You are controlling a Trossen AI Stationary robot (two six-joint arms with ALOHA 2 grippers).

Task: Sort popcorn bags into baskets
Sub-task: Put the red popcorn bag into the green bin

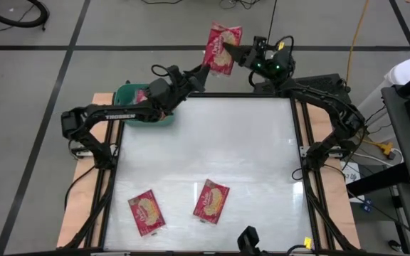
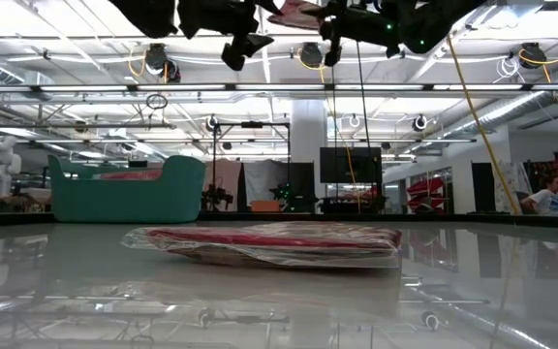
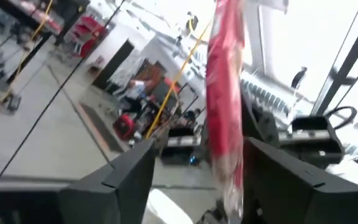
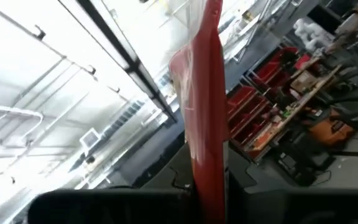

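Jaws on the right gripper [image 1: 228,50] are pressed together on one edge of a red popcorn bag [image 1: 221,48], which hangs in the air beyond the far edge of the table [image 1: 212,149]; the right wrist view shows that bag [image 4: 205,118] edge-on, rising from between the dark fingers; jaws on the left gripper [image 1: 203,71] stand spread, one finger [image 3: 120,180] on each side of the same bag [image 3: 224,106] without closing on it, at the side opposite the right gripper's hold; a teal basket [image 1: 128,94] sits at the far left corner of the table, partly under the left arm, with something red showing inside; two more popcorn bags lie flat near the front edge, one toward the left [image 1: 146,212] and one near the middle [image 1: 212,201], well apart from the basket; in the low view a bag [image 2: 271,242] lies flat on the glossy table with the basket [image 2: 129,189] behind it to the left.
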